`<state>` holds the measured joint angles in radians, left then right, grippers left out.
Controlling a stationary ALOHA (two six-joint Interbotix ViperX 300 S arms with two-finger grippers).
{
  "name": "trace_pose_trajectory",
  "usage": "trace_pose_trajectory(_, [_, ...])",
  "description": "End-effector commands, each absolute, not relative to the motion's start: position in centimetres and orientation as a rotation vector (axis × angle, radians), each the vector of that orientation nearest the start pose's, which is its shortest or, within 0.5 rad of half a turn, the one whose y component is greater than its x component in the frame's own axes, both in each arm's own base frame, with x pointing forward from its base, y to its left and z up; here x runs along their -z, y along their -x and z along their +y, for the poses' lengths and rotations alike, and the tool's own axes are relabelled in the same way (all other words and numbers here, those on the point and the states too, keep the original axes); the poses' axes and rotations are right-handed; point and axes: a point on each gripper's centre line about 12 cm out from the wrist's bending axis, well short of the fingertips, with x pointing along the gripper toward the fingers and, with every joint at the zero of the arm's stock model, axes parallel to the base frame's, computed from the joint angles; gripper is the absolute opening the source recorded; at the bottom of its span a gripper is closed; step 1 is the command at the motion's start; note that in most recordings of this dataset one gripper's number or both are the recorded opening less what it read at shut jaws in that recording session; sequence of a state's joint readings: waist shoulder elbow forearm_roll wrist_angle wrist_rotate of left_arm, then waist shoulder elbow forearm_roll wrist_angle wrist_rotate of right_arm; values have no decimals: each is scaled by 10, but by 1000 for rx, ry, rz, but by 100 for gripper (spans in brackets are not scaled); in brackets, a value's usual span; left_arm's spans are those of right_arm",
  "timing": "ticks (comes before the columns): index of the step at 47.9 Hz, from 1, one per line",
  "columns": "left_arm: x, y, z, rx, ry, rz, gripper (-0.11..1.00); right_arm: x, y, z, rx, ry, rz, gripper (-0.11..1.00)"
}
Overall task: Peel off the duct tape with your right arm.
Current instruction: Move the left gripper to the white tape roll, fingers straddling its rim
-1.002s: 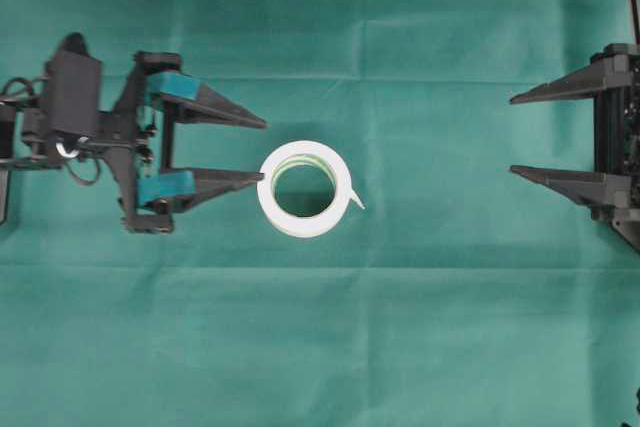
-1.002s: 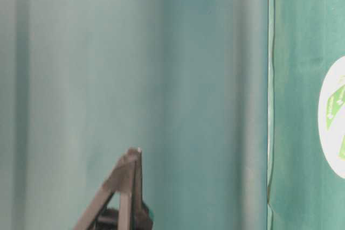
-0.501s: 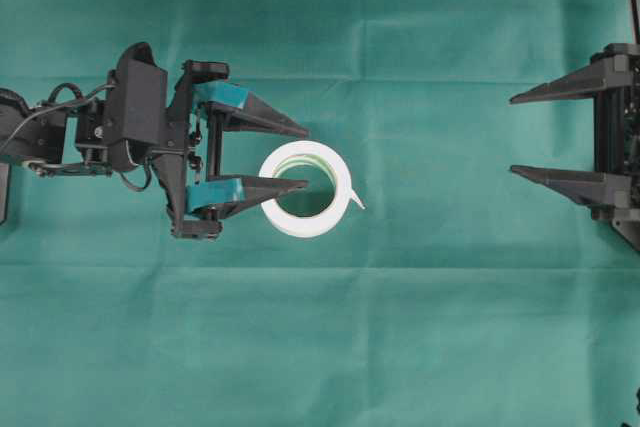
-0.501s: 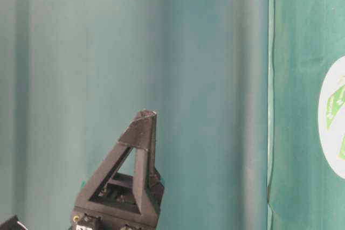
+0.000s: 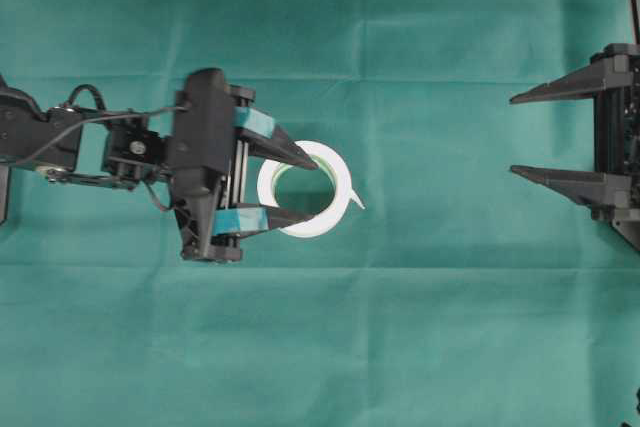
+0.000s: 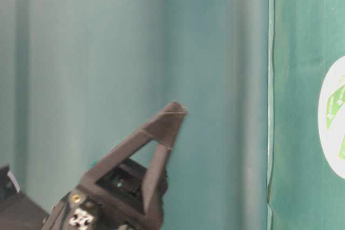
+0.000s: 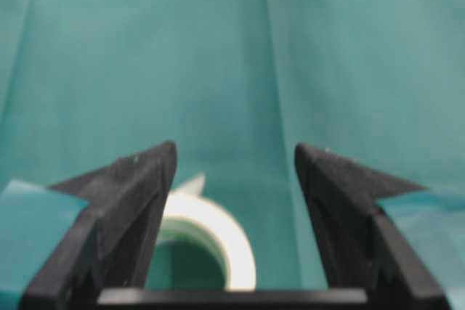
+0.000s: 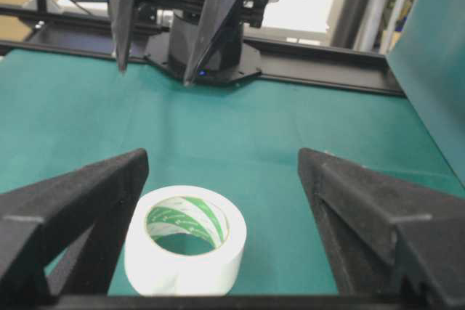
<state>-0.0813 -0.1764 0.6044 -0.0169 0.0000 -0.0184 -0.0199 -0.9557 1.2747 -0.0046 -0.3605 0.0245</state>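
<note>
The duct tape (image 5: 342, 185), a white roll with a greenish core, lies flat on the green cloth mid-table, and its loose end (image 5: 356, 202) sticks out at the right. My left gripper (image 5: 313, 191), with teal pads, hangs open above the roll's left half without touching it. In the left wrist view the duct tape (image 7: 221, 234) shows below the left gripper (image 7: 234, 148), partly under the left finger. My right gripper (image 5: 512, 135) stands open far to the right. The right wrist view frames the duct tape (image 8: 185, 252) between the right gripper's (image 8: 221, 156) black fingers, with the left gripper (image 8: 155, 76) raised beyond it.
Green cloth (image 5: 420, 327) covers the table. The table-level view shows one finger (image 6: 159, 133) of the left gripper against a green curtain, with a white and green disc (image 6: 334, 117) at the right edge. Black frame rails (image 8: 327, 59) run behind the table.
The left arm has travelled right, bringing its open fingers from beside the roll to over it. The right arm and the roll have not moved.
</note>
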Motion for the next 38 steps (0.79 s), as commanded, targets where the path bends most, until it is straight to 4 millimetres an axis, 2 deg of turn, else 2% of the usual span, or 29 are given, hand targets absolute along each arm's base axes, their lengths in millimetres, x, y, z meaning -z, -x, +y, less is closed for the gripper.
trace_pose_trajectory(1, [-272, -390, -37, 85, 14, 449, 68, -263, -194, -4, 19, -20, -51, 66])
trace_pose_trajectory(9, [-272, -394, -44, 102, 4, 530, 68, -263, -194, -4, 19, -20, -51, 66])
trace_pose_trajectory(26, [-253, -399, -45, 102, 1, 616, 68, -263, -194, -4, 19, -20, -49, 66])
trace_pose_trajectory(38, [-227, -406, -46, 100, -5, 681, 68, -263, -194, -4, 19, -21, -51, 66])
